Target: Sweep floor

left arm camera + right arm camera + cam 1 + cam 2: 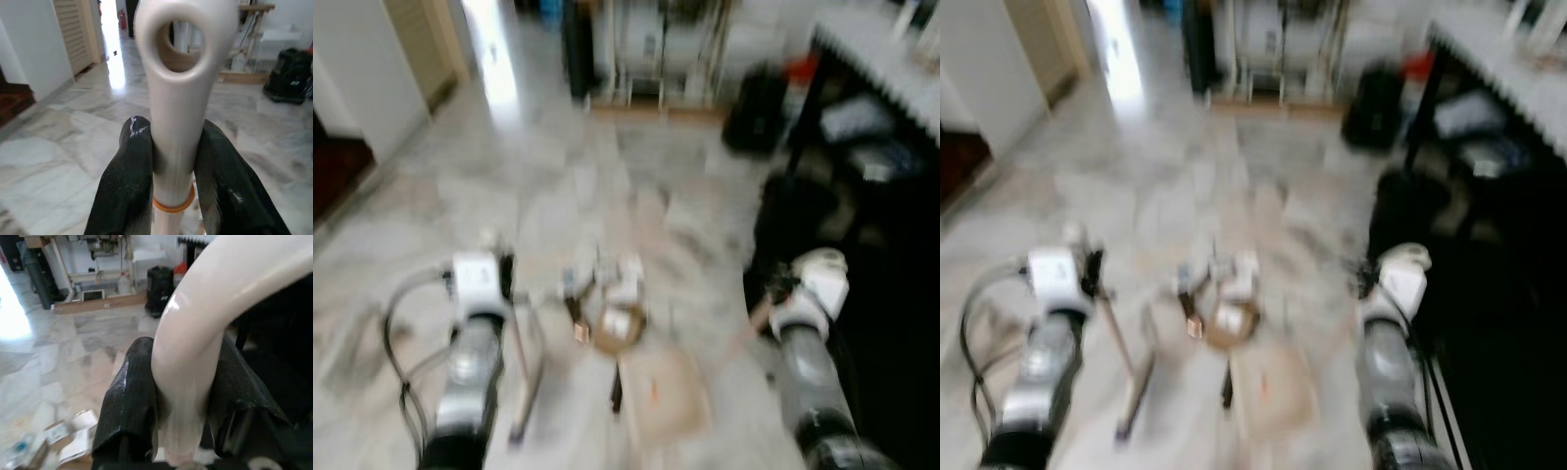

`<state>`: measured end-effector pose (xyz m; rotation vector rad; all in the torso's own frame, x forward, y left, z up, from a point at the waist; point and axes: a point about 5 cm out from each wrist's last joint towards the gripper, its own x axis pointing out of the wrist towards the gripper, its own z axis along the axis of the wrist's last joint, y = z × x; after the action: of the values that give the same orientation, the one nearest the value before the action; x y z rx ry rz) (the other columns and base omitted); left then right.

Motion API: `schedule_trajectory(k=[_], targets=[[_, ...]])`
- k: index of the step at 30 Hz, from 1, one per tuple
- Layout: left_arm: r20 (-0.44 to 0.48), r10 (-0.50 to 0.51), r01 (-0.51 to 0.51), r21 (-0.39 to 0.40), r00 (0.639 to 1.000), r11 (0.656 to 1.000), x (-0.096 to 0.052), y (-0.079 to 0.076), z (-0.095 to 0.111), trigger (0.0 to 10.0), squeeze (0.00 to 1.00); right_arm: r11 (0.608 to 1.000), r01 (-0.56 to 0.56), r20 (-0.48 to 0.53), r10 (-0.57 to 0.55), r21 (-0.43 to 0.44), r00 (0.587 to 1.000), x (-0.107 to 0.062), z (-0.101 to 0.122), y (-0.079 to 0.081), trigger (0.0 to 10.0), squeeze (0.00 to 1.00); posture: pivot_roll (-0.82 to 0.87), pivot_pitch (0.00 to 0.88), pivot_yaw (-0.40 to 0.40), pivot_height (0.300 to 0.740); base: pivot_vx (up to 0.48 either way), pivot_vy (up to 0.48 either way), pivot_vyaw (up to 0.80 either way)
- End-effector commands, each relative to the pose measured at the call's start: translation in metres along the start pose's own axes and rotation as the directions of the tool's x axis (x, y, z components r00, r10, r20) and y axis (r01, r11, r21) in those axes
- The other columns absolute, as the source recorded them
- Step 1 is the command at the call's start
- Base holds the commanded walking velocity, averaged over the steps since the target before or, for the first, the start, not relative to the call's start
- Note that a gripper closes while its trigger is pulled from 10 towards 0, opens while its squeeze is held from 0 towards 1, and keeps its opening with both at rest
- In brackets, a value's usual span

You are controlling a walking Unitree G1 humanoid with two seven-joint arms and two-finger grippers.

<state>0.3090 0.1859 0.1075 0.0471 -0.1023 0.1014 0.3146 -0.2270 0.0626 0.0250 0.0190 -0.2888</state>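
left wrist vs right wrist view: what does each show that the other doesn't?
Left wrist view: the left gripper, its black fingers shut on a straight white plastic handle with a hanging hole and an orange ring; a louvred door and a bright corridor beyond.

Right wrist view: the right gripper shut on a curved cream plastic handle; scattered paper and cardboard litter on the floor; a black table alongside.

Both: grey marble tile floor, a black bag by the far wall.
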Motion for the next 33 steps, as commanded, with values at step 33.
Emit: schedule_trajectory(k=[33], targets=[[0.027, -0.127, 0.128, -0.044, 0.992, 0.991, 0.004, -0.017, 0.008, 10.0, 0.0, 0.994, 0.1, 0.045, -0.098, -0.036, 0.994, -0.003, 0.002, 0.002, 10.0, 0.0, -0.02, 0.0, -0.018, 0.74, 0.01, 0.0, 0.0]])
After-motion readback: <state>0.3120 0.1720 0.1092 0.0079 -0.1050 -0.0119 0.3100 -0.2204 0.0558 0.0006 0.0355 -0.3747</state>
